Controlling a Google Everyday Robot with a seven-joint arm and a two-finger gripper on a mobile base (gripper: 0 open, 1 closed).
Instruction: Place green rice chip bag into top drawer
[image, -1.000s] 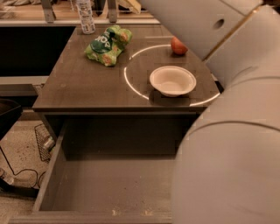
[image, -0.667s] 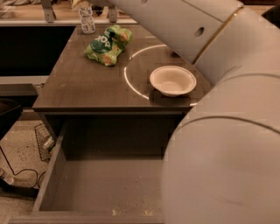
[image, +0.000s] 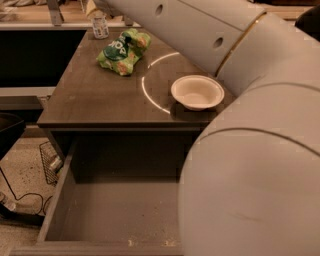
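Observation:
The green rice chip bag (image: 122, 51) lies crinkled on the far left part of the dark table top (image: 95, 100). The top drawer (image: 112, 210) stands pulled open below the table's front edge, and its visible bottom is bare. My white arm (image: 235, 65) rises from the lower right and reaches across the back of the table, passing above and behind the bag. The gripper is mostly beyond the top edge of the camera view, so only part of it shows.
A white bowl (image: 197, 92) stands on the table's right front, next to my arm. A tall clear bottle (image: 100, 27) stands at the back behind the bag. A wire basket (image: 50, 162) and a cable (image: 20, 200) are on the floor at left.
My arm has swung left across the back of the table and now covers the orange fruit. The bag, bowl and drawer have not moved.

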